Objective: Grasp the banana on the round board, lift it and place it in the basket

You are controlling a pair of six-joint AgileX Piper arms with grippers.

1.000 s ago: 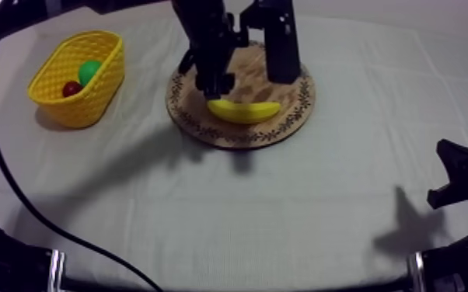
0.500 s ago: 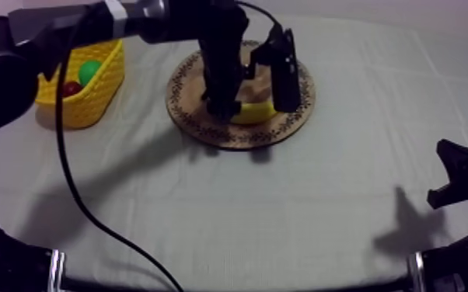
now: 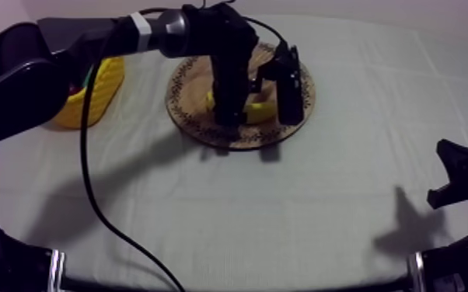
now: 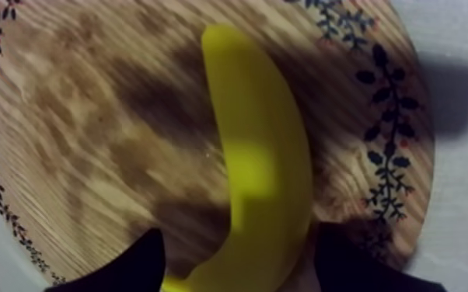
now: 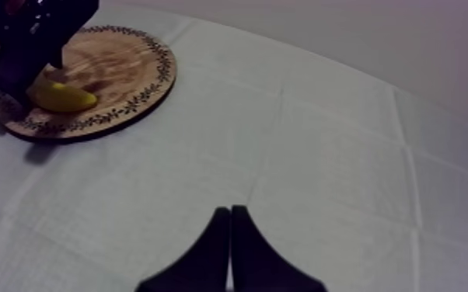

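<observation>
The yellow banana (image 3: 257,110) lies on the round wooden board (image 3: 194,124) with its patterned rim. My left gripper (image 3: 256,116) is down over it and open, with one black finger on each side of the fruit. In the left wrist view the banana (image 4: 256,155) runs lengthwise across the board (image 4: 74,140), and the two fingertips (image 4: 132,268) flank its near end. The yellow basket (image 3: 101,89) stands left of the board, mostly hidden behind my left arm. My right gripper (image 5: 231,229) is shut on nothing above the cloth and rests at the table's right edge (image 3: 459,179).
From the right wrist view, the board (image 5: 128,85) with the banana (image 5: 62,97) and the left gripper over it sits far off across bare grey-white cloth (image 5: 284,155). A black cable (image 3: 89,186) trails over the table's left side.
My left arm has swung in and lowered its open gripper over the banana until the fingers straddle it. The arm now covers most of the basket. The right arm has not moved.
</observation>
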